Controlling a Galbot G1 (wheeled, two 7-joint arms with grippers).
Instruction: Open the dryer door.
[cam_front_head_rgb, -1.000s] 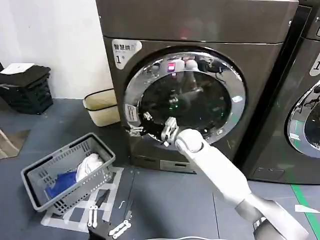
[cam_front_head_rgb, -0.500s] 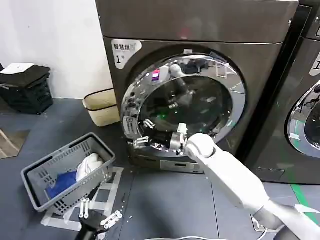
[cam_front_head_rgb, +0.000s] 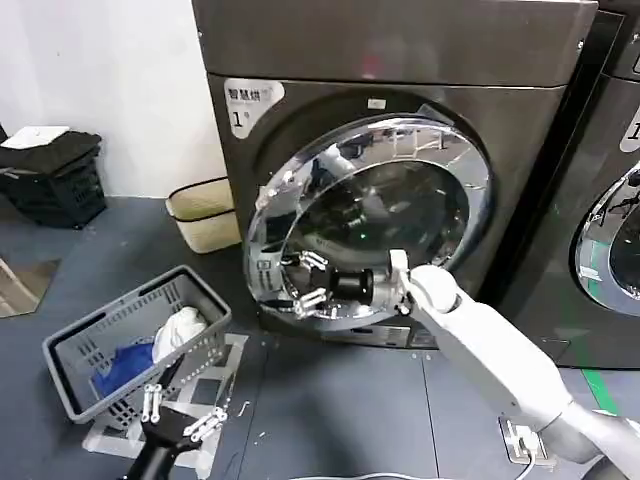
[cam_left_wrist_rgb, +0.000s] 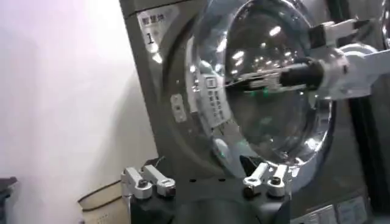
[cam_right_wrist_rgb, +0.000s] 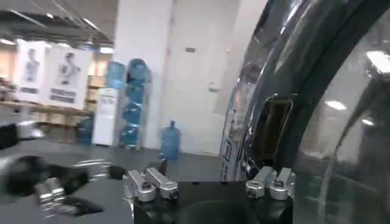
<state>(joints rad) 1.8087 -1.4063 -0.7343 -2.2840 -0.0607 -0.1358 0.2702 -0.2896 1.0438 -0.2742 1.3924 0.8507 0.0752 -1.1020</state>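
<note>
Grey floor below; right hand (cam_front_head_rgb: 305, 283) at ajar dryer door (cam_front_head_rgb: 360, 215), not gripping.

Laundry room: numbered front-loading dryers (cam_front_head_rgb: 400, 180) side by side, laundry basket (cam_front_head_rgb: 135, 345).

A grey plastic mesh laundry basket (cam_front_head_rgb: 105, 352) sits on the dark floor, holding white and blue cloth. A cream woven bin (cam_front_head_rgb: 203, 213) stands by the white wall.

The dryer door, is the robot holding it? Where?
The right gripper is at the dryer door's chrome rim, on its swung-out edge; it is open, not gripping. The left gripper holds nothing.
</note>
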